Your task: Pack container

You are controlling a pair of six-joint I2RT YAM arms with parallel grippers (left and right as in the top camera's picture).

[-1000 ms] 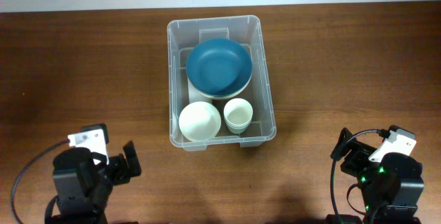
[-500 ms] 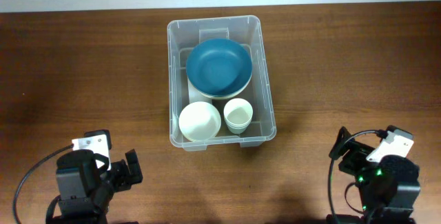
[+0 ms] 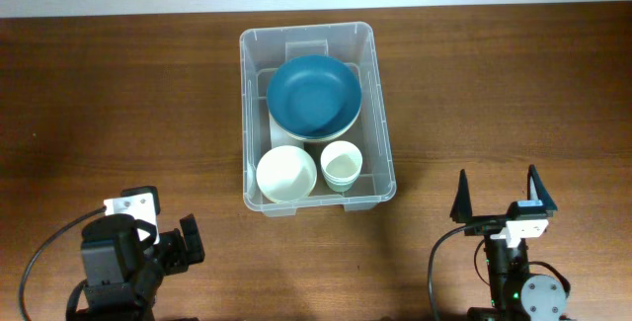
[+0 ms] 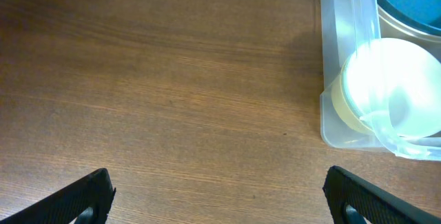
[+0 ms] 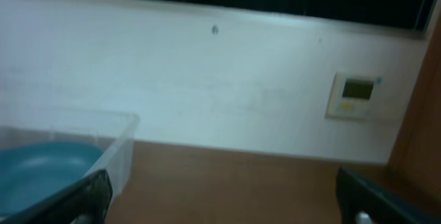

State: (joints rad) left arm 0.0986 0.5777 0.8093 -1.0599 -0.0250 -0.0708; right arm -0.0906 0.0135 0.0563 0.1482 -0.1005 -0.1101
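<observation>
The container [image 3: 381, 104], a large clear tub, stands at the table's middle. It holds a blue bowl [image 3: 314, 94], a white bowl [image 3: 286, 173] and a white cup [image 3: 342, 163]. My left gripper [image 3: 181, 245] is open and empty at the front left, well apart from the tub. In the left wrist view its fingers [image 4: 220, 203] frame bare wood, with the tub's corner [image 4: 336, 117] and the white bowl [image 4: 393, 79] at the right. My right gripper [image 3: 499, 196] is open and empty at the front right. The right wrist view [image 5: 227, 203] is blurred and shows the tub [image 5: 118, 148] at the left.
The brown wooden table [image 3: 118, 104] surrounds the tub. A white wall with a small panel [image 5: 351, 94] stands beyond the table's far edge. Both arm bases sit near the front edge.
The right arm has turned so its spread fingers now point toward the far side. The left arm drew back slightly toward the front edge. The tub's contents are unchanged.
</observation>
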